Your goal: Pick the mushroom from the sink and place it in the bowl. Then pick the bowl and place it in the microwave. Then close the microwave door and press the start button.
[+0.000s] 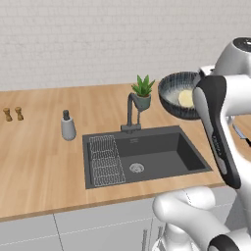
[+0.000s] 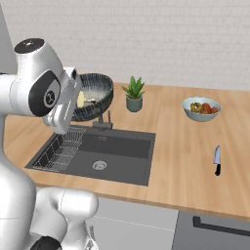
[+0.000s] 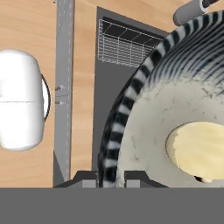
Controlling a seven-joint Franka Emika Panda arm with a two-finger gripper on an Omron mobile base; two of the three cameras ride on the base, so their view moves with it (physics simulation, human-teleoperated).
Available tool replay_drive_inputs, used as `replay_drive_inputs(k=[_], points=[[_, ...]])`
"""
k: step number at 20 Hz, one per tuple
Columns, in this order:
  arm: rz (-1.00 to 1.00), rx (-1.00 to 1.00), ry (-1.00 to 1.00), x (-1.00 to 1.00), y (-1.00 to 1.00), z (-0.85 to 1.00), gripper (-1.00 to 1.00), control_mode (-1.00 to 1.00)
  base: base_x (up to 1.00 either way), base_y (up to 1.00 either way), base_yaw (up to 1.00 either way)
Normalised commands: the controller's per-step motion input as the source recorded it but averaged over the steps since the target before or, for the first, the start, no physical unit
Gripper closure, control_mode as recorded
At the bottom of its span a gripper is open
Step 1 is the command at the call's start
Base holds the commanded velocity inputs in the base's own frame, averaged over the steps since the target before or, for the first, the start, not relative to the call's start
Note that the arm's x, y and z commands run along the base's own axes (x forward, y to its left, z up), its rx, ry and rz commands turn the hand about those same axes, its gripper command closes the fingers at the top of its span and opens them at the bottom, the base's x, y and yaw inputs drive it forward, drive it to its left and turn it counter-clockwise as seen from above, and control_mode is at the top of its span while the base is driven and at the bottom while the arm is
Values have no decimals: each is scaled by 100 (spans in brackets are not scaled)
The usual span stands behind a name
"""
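Step in hand: bowl carry, w/ mushroom already inside. I judge next move = swing to microwave, kept level. Near: jaws clamped on bowl rim, one finger each side of wall. Mushroom lies on bowl floor, just beyond jaws. Far: bowl is lifted above sink & desk.

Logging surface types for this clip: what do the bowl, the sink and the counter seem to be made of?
The bowl, held up by its rim in the gripper, looks like glazed ceramic: dark ribbed wall, speckled pale floor under the mushroom. The sink looks like matte dark grey composite or coated metal, with no gloss; its drain looks like steel. The counter looks like light wood, with faint grain.
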Motion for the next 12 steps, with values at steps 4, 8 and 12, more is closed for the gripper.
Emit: replay_drive_inputs(k=[4,8,12], points=[[2,0,-2,0,0,-15,100,-100,0,0,0],[3,0,2,0,6,-3,100,100,0,0,0],[0,0,0,0,0,0,100,100,-49,1,0]])
